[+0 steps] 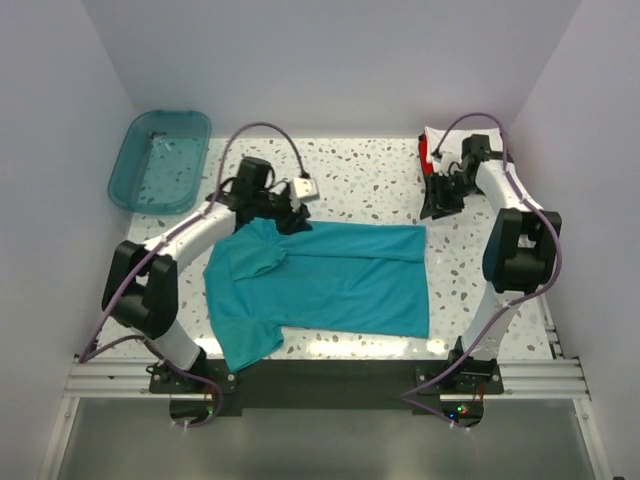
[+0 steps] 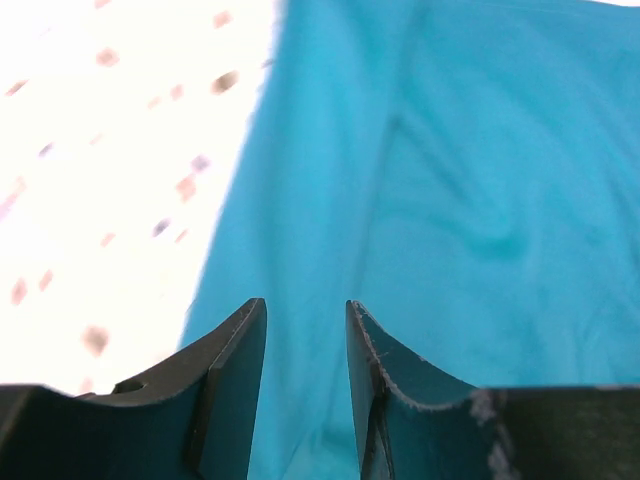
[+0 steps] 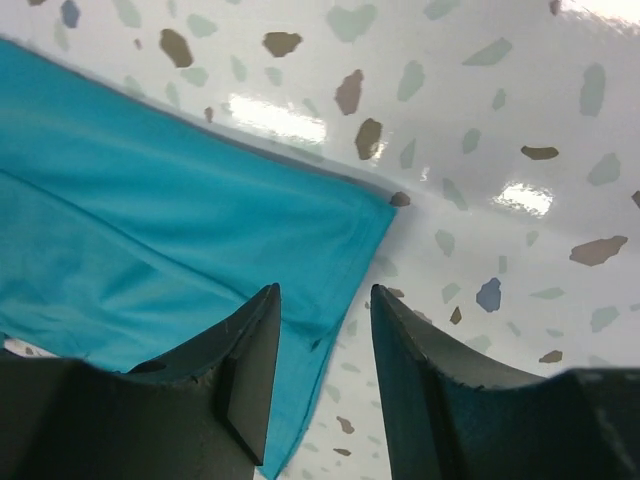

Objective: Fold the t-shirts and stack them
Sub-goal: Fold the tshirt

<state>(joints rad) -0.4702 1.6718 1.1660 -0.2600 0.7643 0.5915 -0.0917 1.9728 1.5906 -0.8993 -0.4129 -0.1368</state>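
On the speckled table [image 1: 370, 185], left fingers [image 2: 235, 380] and right fingers [image 3: 245, 380] stand parted above t-shirt [image 1: 340, 280].

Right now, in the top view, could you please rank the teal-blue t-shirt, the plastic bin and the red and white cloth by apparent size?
1. teal-blue t-shirt, clearly largest.
2. plastic bin, farther from the camera.
3. red and white cloth, smallest showing, but the right arm hides part of it.
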